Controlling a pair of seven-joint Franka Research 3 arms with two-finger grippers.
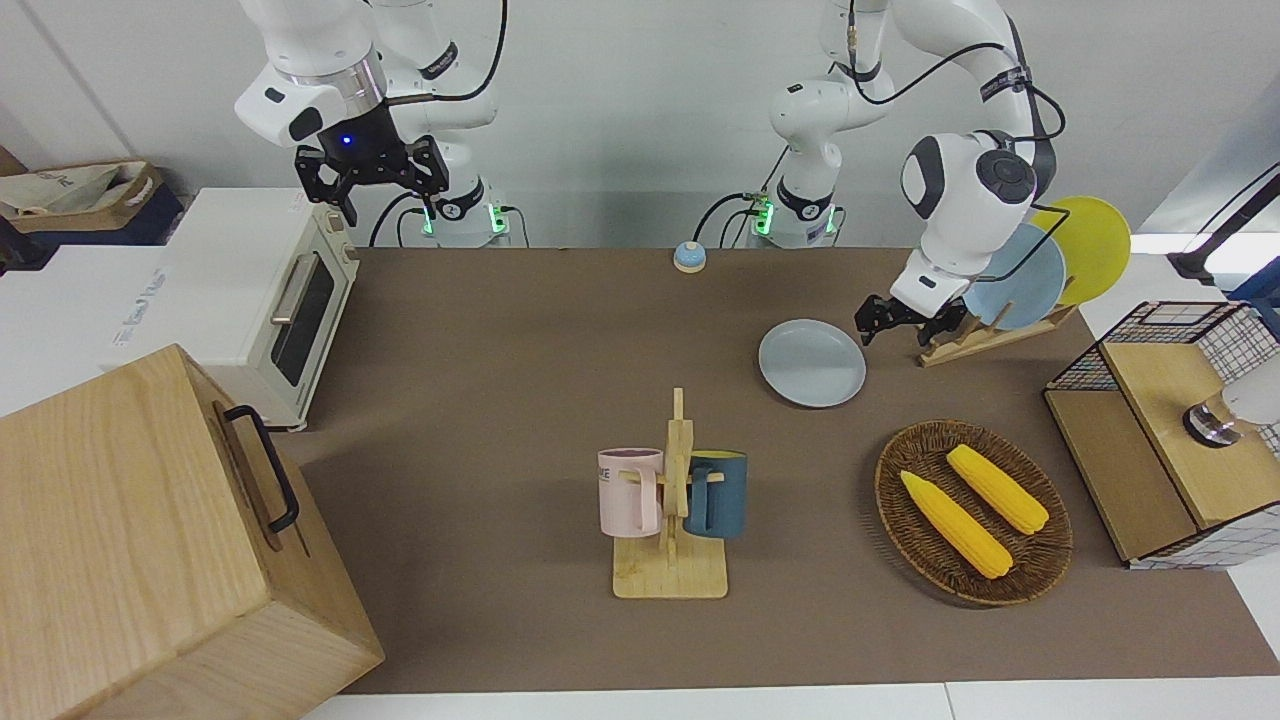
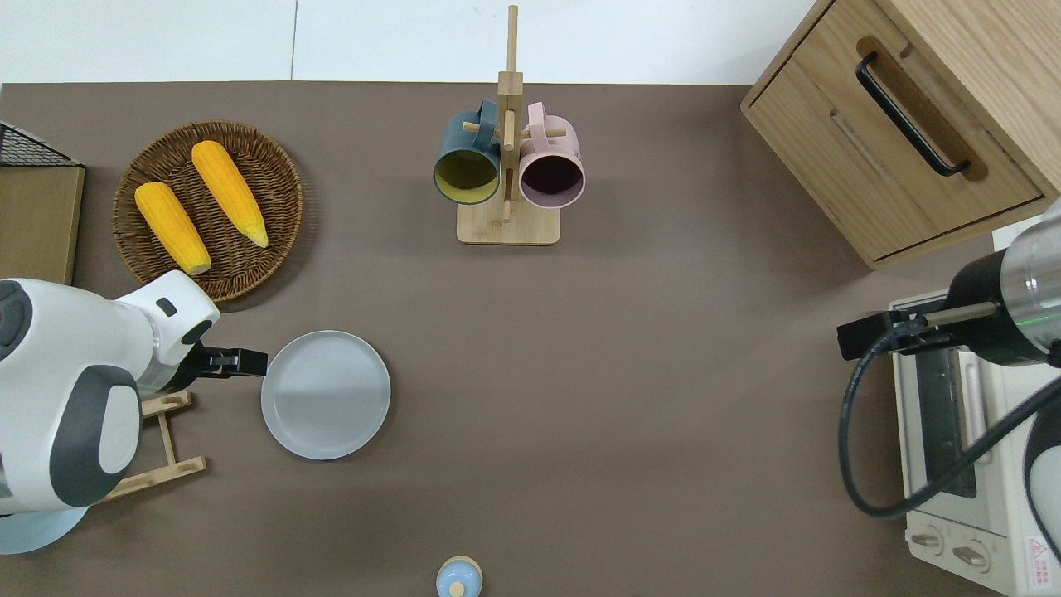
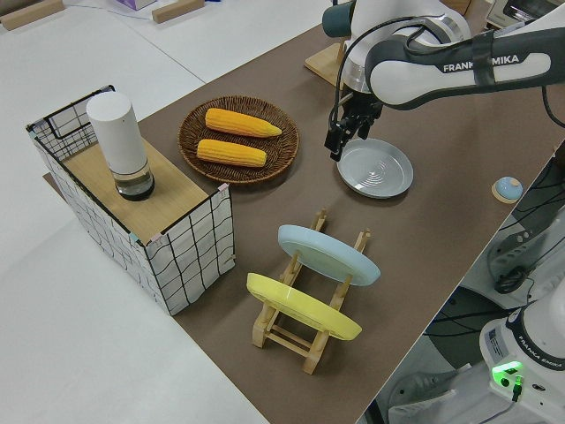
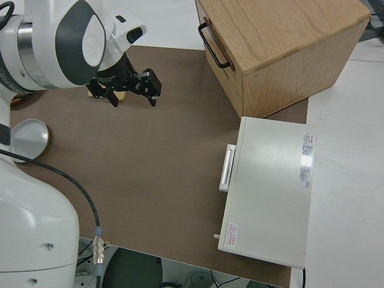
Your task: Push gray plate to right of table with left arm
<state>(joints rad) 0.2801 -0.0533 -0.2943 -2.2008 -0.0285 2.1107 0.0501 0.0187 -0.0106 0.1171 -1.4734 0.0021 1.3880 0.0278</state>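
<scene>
The gray plate (image 2: 325, 395) lies flat on the bench (image 2: 630, 398), toward the left arm's end, nearer to the robots than the wicker basket (image 2: 273, 178) that holds two corn cobs (image 2: 230, 193). The left pincer (image 2: 245, 362) is by the plate's rim on the side toward the left arm's end; in the overhead view its tip is just beside the rim, and whether it touches cannot be told. Its fingers are parted. The left arm (image 1: 965, 195) bends down over the wooden plate rack (image 3: 305, 331), which holds a blue plate (image 3: 328, 254) and a yellow plate (image 3: 302, 306) on edge.

The mug rack (image 2: 507, 224), with a dark blue mug (image 2: 466, 166) and a pink mug (image 2: 551, 168), is farther from the robots, near the middle of the bench. The right arm is parked, its pincer (image 4: 132, 90) released with the fingers spread
</scene>
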